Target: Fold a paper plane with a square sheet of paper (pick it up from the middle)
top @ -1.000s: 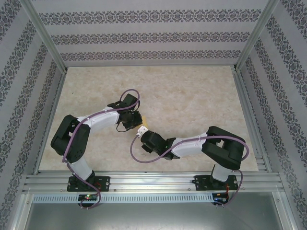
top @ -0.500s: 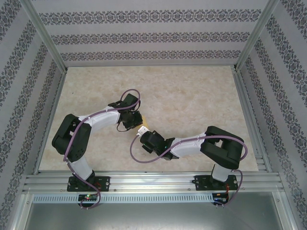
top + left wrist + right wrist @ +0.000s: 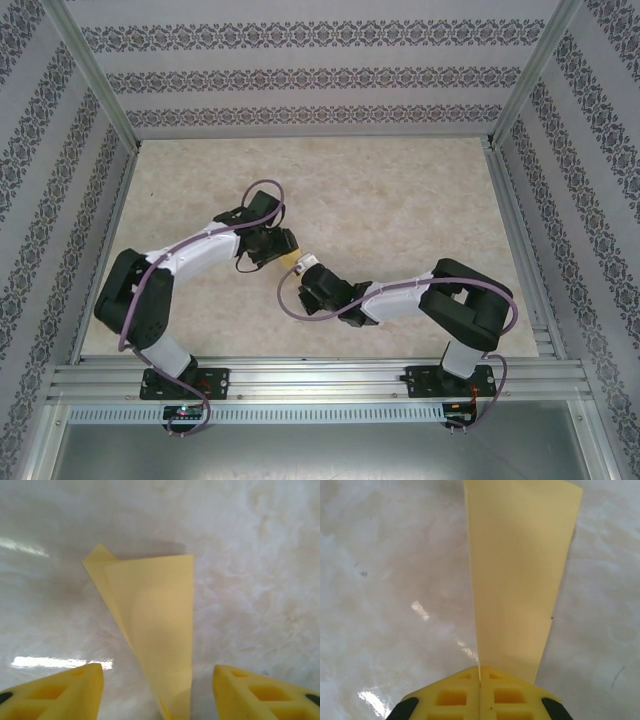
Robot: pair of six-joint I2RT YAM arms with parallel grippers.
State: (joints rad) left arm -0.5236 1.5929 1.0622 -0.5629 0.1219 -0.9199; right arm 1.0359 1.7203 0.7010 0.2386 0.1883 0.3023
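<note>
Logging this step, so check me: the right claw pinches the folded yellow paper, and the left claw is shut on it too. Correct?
No. The left wrist view shows the left claw open, not gripping the folded yellow paper. The right claw does pinch it.

The right gripper (image 3: 480, 672) is sitting at the bottom edge of the frame. Its two blocky yellow fingers (image 3: 451, 696), moulded with square recesses, are pressing flush together, with only a thin seam showing between them. They are clamping the narrow end of a thin, plain yellow sheet of paper (image 3: 517, 575) folded into a tapering strip. The strip is widening away from the fingers and reaching the top edge. Its left edge is running straight and its right edge is slanting outward. A glossy beige marbled table (image 3: 385, 580) is lying beneath, showing bright reflections left of the paper.
</note>
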